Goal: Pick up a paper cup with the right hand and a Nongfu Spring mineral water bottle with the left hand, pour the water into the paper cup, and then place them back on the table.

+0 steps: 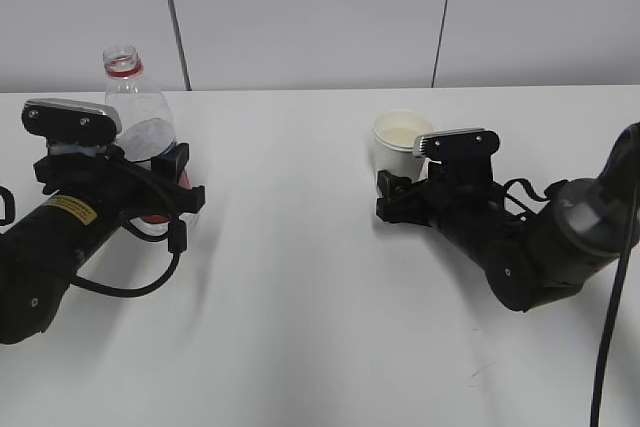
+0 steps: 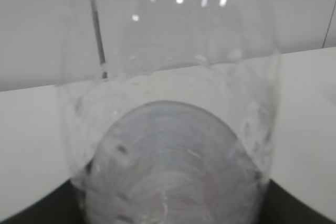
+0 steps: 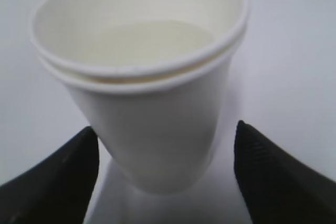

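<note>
Your left hand [image 1: 172, 187] is clamped around the Nongfu Spring mineral water bottle [image 1: 140, 117], upright at 9 o'clock on the table [image 1: 300, 277]. Your right hand [image 3: 168, 174] sits spread, fingers [image 3: 273, 177] clear of the paper cup [image 3: 152, 103], water [image 3: 152, 43] inside, around 1 o'clock.

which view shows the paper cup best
The right wrist view: the paper cup fills it, showing a doubled rim, the liquid inside and open fingers beside it. The exterior view shows it small and partly hidden by the right hand. The left wrist view shows none of it.
</note>
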`<state>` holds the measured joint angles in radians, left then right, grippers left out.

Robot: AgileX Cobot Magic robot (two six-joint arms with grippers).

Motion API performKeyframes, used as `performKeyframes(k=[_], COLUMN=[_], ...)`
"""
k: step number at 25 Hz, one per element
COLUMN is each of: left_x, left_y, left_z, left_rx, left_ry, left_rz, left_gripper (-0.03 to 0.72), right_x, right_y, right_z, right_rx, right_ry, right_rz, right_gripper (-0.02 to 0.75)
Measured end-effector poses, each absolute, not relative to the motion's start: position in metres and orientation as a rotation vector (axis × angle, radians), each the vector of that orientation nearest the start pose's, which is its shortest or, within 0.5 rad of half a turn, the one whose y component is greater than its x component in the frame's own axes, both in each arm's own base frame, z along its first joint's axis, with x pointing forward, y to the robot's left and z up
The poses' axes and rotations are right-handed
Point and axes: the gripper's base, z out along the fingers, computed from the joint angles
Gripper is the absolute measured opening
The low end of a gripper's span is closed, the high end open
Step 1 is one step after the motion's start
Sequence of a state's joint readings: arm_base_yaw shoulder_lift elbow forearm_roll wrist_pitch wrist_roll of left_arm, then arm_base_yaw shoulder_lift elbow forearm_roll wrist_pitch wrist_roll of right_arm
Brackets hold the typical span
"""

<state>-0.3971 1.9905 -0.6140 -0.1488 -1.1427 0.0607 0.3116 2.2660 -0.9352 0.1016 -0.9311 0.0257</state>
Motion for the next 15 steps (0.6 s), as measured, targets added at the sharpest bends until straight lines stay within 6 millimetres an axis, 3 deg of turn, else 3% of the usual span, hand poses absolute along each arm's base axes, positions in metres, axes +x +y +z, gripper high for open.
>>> performKeyframes(k=[15], left_x=[0.311], left_y=[-0.117], left_z=[0.117], left_rx=[0.24], left_ry=[1.705], left_rz=[-0.179], left_gripper=[0.382], right_x=[0.345], right_y=[0.103], right_z=[0.078], right_rx=[-0.157], right_ry=[1.826], right_rz=[0.193], right_gripper=[0.594])
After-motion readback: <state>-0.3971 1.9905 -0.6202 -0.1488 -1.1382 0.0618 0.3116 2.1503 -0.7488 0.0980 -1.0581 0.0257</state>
